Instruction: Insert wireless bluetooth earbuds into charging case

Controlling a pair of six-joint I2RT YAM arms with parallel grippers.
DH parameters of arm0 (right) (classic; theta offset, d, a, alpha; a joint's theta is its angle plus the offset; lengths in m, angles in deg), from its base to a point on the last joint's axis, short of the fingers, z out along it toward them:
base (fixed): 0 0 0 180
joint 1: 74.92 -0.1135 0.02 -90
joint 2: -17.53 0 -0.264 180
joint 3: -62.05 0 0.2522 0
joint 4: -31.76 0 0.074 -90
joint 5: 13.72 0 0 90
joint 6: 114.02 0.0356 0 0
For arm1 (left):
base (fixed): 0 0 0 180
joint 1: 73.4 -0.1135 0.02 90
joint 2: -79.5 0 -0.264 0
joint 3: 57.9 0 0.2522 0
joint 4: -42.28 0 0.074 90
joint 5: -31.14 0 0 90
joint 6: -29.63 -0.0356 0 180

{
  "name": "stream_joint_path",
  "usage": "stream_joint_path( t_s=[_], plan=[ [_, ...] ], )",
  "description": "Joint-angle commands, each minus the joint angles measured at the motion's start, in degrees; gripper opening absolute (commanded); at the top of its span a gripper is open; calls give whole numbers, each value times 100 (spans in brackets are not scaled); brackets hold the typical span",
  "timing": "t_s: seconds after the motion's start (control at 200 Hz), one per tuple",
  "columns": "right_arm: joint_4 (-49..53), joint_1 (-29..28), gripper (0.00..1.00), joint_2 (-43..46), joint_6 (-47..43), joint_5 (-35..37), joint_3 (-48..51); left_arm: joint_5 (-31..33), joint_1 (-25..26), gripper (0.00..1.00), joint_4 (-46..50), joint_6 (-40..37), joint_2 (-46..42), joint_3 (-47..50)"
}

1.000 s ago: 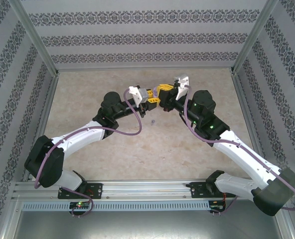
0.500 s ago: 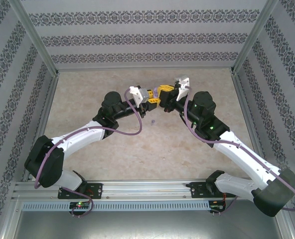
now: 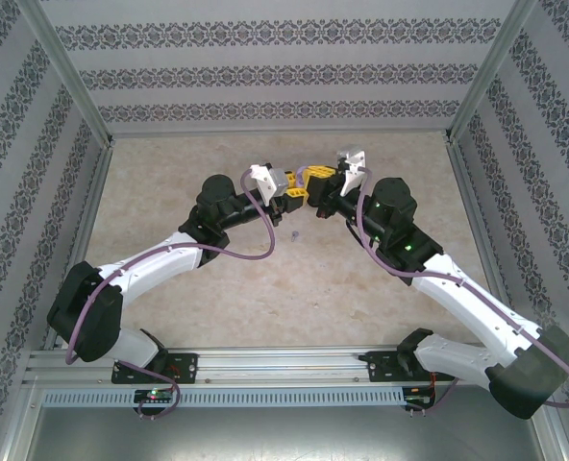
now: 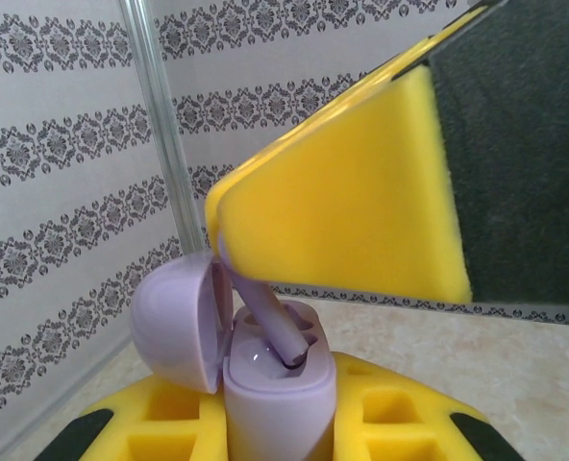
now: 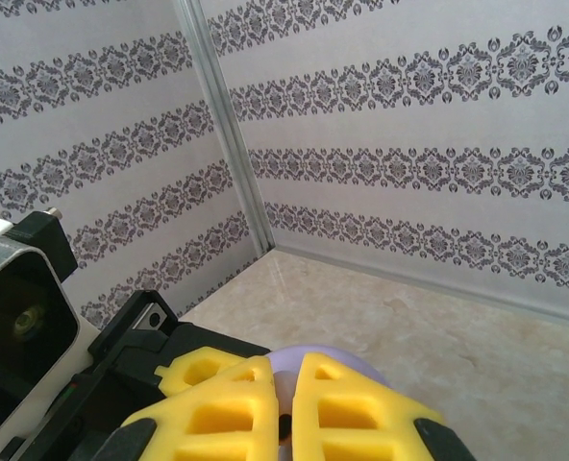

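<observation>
My left gripper point(image 4: 280, 427) is shut on a lilac charging case point(image 4: 277, 389), held upright above the table with its lid point(image 4: 174, 322) swung open to the left. From the upper right, my right gripper point(image 5: 286, 384) comes in shut on a lilac earbud point(image 4: 270, 327). The stem's tip sits in the case's near socket. In the top view the two grippers are close together at mid-table, left gripper point(image 3: 290, 189) and right gripper point(image 3: 315, 179). Another small lilac earbud point(image 3: 294, 232) lies on the table just in front of them.
The beige table point(image 3: 265, 288) is walled by patterned panels, with metal posts at the corners point(image 4: 160, 125). The left gripper's black body point(image 5: 121, 355) sits close beside the right fingers.
Both grippers stay shut and close together. The right wrist has hardly moved.
</observation>
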Motion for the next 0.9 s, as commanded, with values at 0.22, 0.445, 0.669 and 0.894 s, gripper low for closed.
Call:
stream_joint_path(
  t_s=[0.22,0.445,0.669,0.894],
  plan=[
    [86,49,4,158,14,64,195,82,70,0,-233,-145,-214,-224],
    [114,102,2,167,-24,211,224,28,70,0,-251,-112,-232,-225],
    [161,101,2,38,-48,111,208,-80,68,0,-271,-47,-273,-244],
    [147,58,1,-43,-63,-116,214,-41,69,0,-232,-54,-302,-277]
  ],
)
